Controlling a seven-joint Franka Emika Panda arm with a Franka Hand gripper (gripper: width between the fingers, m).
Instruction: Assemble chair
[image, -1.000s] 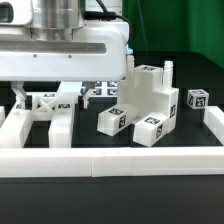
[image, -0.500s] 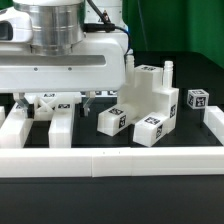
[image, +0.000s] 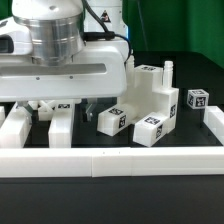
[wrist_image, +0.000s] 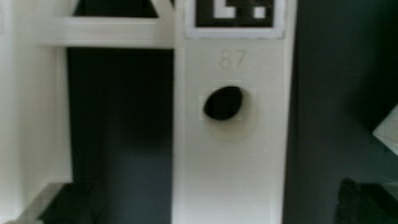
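The end effector (image: 55, 103) is seen spread wide and pinching nothing, held low over the chair frame piece (image: 60, 125) in the lower left of the exterior view. Directly beneath it, in the wrist view, one white bar (wrist_image: 228, 150) of that piece is centred, with a dark hole (wrist_image: 222, 102) and a tag (wrist_image: 235, 12) on it; its long axis is judged to run across the closing line, so its narrow width would be gripped. The black table (image: 205, 135) is crowded: a stepped block (image: 145, 98) stands near on the right and the border rail (image: 110, 160) in front
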